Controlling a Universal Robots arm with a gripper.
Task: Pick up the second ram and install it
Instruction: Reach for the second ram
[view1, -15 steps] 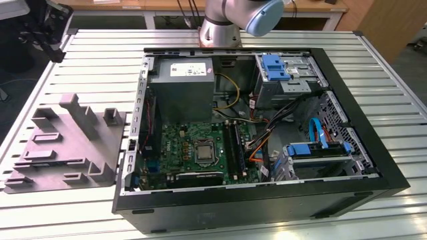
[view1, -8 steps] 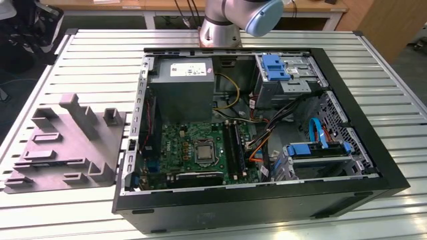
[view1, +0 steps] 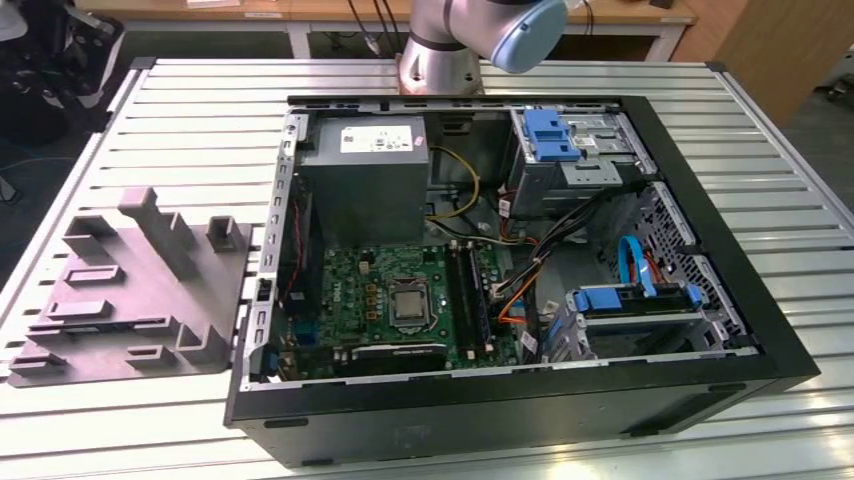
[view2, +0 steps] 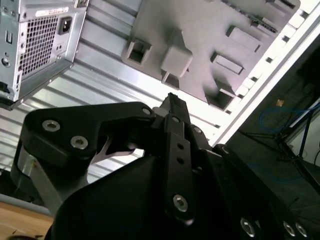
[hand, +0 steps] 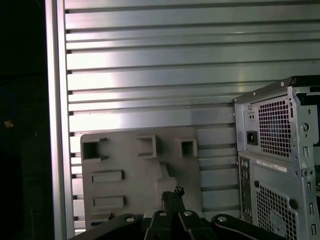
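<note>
**A:** Where is the second ram?

**B:** In the exterior view, the second ram (view1: 463, 292) looks to be the thin dark stick lying in the holder on the purple-grey tray. The memory slots (view1: 479, 300) are just to the exterior view's right of the processor socket (view1: 404, 300) on the green motherboard (view1: 350, 285).

**A:** And around the board?

**B:** The open computer case (view1: 534, 405) lies on its side on the slatted metal table (view1: 200, 100). The grey power supply (view1: 363, 180) sits behind the motherboard. The purple-grey tray (view1: 134, 290) with upright blocks lies just beside the case, on the exterior view's left.

**A:** What about the gripper?

**B:** In both wrist views the gripper (view2: 172, 100) (hand: 173, 192) has its fingers drawn together to a narrow tip, and I see nothing clamped between them. It hangs above the table, with its tip over the tray (view2: 210, 45) (hand: 130, 165). The perforated rear of the case (hand: 275, 150) (view2: 35, 45) stands near it.

**A:** And the arm?

**B:** The arm (view1: 447, 40) rises at the far edge of the table, behind the case.
</note>
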